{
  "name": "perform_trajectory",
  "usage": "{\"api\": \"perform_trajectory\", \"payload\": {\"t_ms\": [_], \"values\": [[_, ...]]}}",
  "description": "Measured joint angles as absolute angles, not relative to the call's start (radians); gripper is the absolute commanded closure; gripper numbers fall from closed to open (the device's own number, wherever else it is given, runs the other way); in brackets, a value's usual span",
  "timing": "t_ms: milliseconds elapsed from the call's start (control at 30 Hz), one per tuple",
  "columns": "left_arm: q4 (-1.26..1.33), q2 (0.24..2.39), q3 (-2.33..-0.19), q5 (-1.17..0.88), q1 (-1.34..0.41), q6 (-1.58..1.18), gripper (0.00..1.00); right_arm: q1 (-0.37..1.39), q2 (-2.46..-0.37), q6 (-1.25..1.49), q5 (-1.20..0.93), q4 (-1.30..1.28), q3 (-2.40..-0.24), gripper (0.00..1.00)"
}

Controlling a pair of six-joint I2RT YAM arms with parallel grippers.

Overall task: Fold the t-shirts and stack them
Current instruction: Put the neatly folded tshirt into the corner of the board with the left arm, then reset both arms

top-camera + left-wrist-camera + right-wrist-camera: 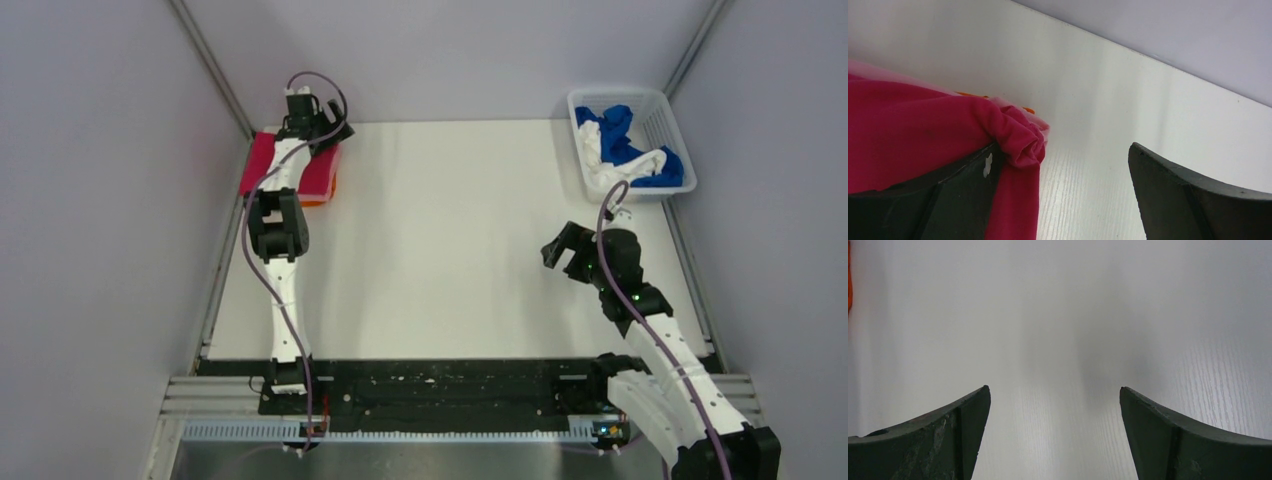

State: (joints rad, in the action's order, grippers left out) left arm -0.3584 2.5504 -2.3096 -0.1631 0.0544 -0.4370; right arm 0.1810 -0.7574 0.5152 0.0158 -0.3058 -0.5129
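Observation:
A folded stack lies at the table's far left: the crimson-pink t-shirt (262, 160) on top, the light pink t-shirt (320, 172) under it, and the orange t-shirt (316, 199) showing as a bottom edge. My left gripper (325, 130) is open at the stack's far right corner. In the left wrist view its jaws (1063, 150) stand wide apart, with a bunched crimson-pink fold (1020, 142) lying against the left finger (963, 185). The blue t-shirt (625, 135) and white t-shirt (600, 165) lie crumpled in the basket. My right gripper (562, 255) is open and empty above bare table (1054, 388).
The white mesh basket (660, 108) stands at the far right corner. Grey walls close in the table at the back and on both sides. A black rail (440, 385) runs along the near edge between the arm bases.

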Motion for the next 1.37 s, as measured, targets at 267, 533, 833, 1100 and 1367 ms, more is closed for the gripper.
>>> {"api": "perform_trajectory", "payload": {"t_ms": [267, 533, 833, 1100, 1367], "values": [[-0.379, 2.537, -2.321, -0.117, 0.035, -0.406, 0.01, 0.181, -0.769, 0.535, 0.03, -0.307, -0.513, 0.01], [-0.5, 2.166, -2.125, 0.033, -0.112, -0.313, 0.01, 0.181, -0.739, 0.597, 0.07, -0.324, -0.513, 0.01], [-0.329, 1.35, -1.298, 0.053, -0.296, -0.432, 0.02, 0.181, -0.715, 0.602, 0.047, -0.352, -0.512, 0.01], [-0.434, 1.099, -0.795, 0.077, -0.302, -0.53, 0.02, 0.181, -0.731, 0.604, 0.02, -0.352, -0.503, 0.01], [-0.446, 0.978, -0.772, 0.112, -0.302, -0.548, 0.01, 0.181, -0.733, 0.602, 0.014, -0.348, -0.497, 0.01]]}}
